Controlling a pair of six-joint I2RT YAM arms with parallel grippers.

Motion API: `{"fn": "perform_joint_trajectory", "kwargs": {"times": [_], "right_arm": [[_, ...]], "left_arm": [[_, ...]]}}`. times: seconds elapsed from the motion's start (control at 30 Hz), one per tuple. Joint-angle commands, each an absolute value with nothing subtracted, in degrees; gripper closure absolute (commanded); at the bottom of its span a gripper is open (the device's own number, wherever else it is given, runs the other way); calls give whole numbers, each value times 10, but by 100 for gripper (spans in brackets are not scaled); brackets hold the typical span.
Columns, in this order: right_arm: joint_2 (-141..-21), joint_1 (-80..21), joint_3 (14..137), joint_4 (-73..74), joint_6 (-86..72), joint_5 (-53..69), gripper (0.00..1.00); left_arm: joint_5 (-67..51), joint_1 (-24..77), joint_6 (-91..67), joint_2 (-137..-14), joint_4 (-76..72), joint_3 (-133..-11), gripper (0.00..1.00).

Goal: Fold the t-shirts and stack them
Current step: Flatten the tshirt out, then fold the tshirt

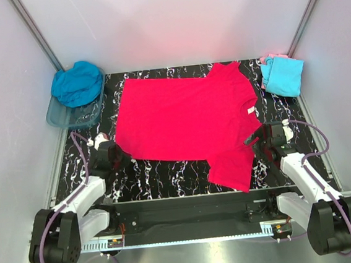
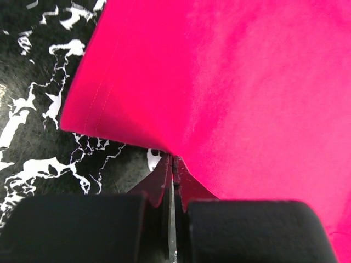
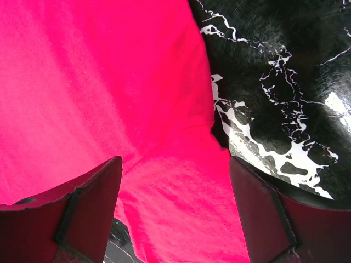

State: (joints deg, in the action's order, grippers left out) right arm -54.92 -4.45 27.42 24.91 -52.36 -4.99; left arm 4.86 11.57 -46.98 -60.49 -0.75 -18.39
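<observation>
Two grippers at near edge of pink-red t-shirt (image 1: 186, 115), lying flat | left gripper (image 2: 173, 163) fingers pressed together, pinching its hem corner | right gripper (image 3: 175, 164) fingers spread astride cloth by its near sleeve: close before lifting, raise both evenly | cyan t-shirt (image 1: 284, 76) beyond its far sleeve

Four t-shirts are in sight: one bright pink-red t-shirt (image 1: 181, 121), one teal-blue t-shirt (image 1: 77, 84), one light cyan t-shirt (image 1: 284, 76) and one pale pink t-shirt (image 1: 273, 57), the last showing only as a thin edge behind the cyan one. There is one clear bluish plastic tub (image 1: 68, 119) and one black, white-veined counter (image 1: 167, 173). The arms number two, one left arm (image 1: 82, 199) and one right arm (image 1: 307, 171), each ending in one pair of jaws, so two pairs in all.
</observation>
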Motion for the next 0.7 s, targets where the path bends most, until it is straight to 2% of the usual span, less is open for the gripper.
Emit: {"fn": "perform_joint_trajectory", "kwargs": {"times": [0.0, 0.07, 0.1, 0.13, 0.17, 0.4, 0.67], "right_arm": [[-541, -40, 290, 248, -531, -47, 14], [-538, -40, 289, 250, -528, -49, 13], [-535, -40, 289, 252, -527, -49, 13], [-535, -40, 289, 253, -526, -50, 13], [-534, -40, 288, 256, -524, -53, 13], [-538, -39, 295, 258, -520, -55, 12], [-542, -38, 298, 256, -520, -51, 12]], "left_arm": [[81, 119, -462, -575, 12, -192, 100], [83, 119, -464, -579, 9, -192, 87], [77, 120, -466, -591, 4, -192, 76], [72, 119, -467, -597, 4, -190, 56], [62, 119, -474, -610, -12, -188, 49], [54, 122, -481, -629, -20, -184, 38], [67, 130, -490, -663, -7, -199, 36]]}}
